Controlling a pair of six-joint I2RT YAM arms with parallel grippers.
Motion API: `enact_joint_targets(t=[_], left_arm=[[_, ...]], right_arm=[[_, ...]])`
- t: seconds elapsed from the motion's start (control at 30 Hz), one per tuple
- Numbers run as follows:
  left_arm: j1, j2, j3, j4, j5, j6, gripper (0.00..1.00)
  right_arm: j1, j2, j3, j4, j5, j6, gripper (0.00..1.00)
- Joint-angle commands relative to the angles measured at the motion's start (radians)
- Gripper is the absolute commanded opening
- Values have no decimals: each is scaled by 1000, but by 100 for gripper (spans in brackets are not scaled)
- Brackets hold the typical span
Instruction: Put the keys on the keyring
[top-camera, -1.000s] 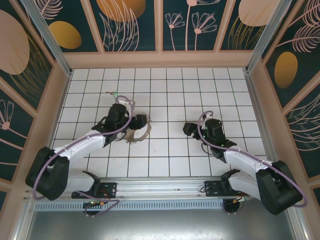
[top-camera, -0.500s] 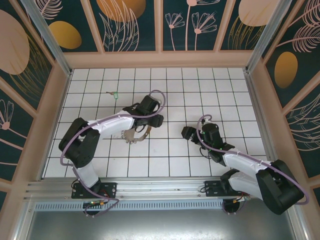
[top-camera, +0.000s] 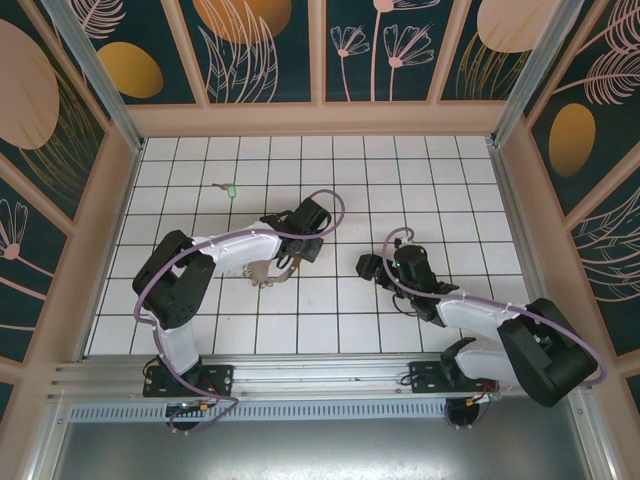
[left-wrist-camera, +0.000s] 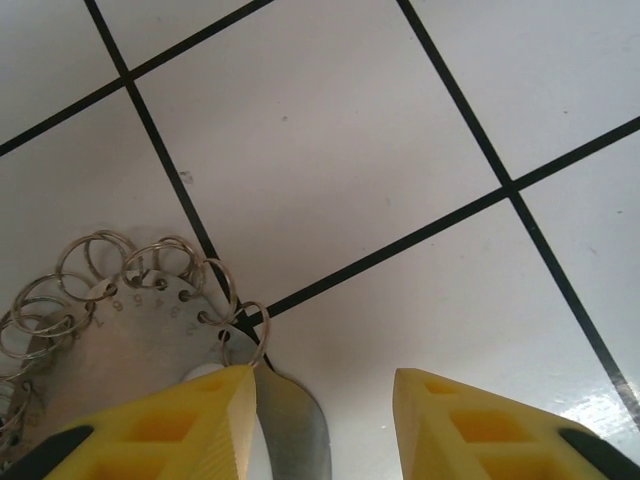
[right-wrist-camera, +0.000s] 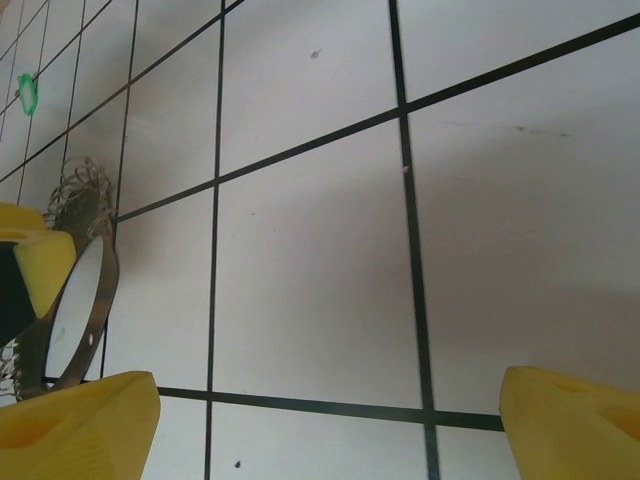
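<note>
Yellow left hand (left-wrist-camera: 325, 395) parted, perhaps touching keyring (left-wrist-camera: 140, 320); right hand (right-wrist-camera: 325, 410) wide, empty

Robot test cell — a lab rig.
White square-tiled floor (left-wrist-camera: 330, 140) with black grid lines lies under and ahead of the yellow plastic fingers (left-wrist-camera: 455, 425); beyond them stand dark teal flower-printed wall panels (top-camera: 380, 50) in tan frames, behind them a silvery aluminium mounting rail (top-camera: 320, 372).

The keyring (left-wrist-camera: 140, 335) is shiny grey metal. The floor tiles (left-wrist-camera: 330, 150) are smooth and glossy. The fingers (left-wrist-camera: 170, 430) are yellow plastic.
</note>
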Motion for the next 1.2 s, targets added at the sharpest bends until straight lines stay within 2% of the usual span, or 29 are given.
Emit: enact_joint_targets(t=[0.0, 0.13, 0.87, 1.17], left_arm=[[-9, 18, 24, -20, -61, 16, 38], [-9, 43, 33, -23, -83, 18, 33], [-9, 94, 39, 29, -132, 56, 34], [-10, 110, 39, 42, -156, 76, 31]], right_arm=[[21, 24, 43, 41, 22, 20, 88], [32, 44, 59, 47, 27, 24, 88], [56, 80, 84, 40, 51, 38, 88], [60, 99, 88, 43, 53, 38, 88]])
